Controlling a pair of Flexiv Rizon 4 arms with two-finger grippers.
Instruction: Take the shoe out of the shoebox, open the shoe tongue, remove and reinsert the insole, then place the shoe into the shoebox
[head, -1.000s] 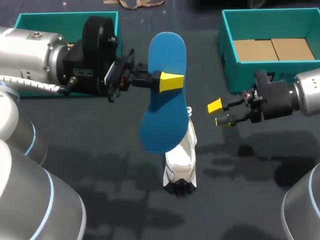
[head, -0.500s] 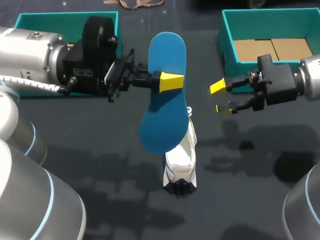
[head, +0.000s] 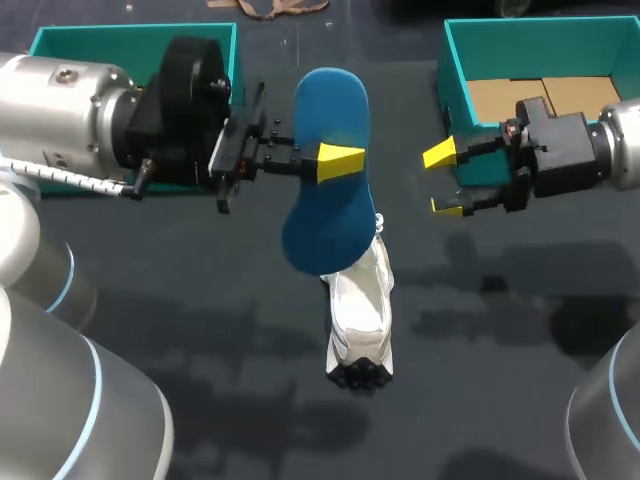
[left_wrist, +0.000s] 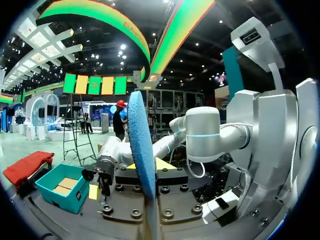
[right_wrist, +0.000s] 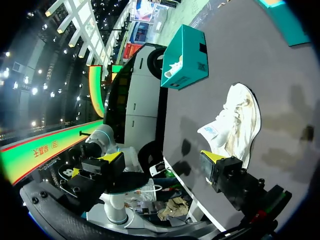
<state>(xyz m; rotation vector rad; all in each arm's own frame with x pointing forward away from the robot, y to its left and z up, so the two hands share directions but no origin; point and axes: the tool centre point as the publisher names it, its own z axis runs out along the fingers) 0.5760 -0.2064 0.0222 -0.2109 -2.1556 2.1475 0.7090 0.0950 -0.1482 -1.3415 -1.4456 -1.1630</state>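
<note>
Insole (head: 328, 190) in left hand (head: 335, 163) hides part of shoe (head: 362, 310).

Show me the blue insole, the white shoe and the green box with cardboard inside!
blue insole (head: 322, 225): head view, on its wide lower half.
white shoe (head: 362, 310): head view, on its upper.
teal shoebox (head: 540, 45): head view, on its back wall.

Insole (head: 325, 215) over shoe (head: 362, 310), shoebox (head: 452, 80) behind to right.
</note>
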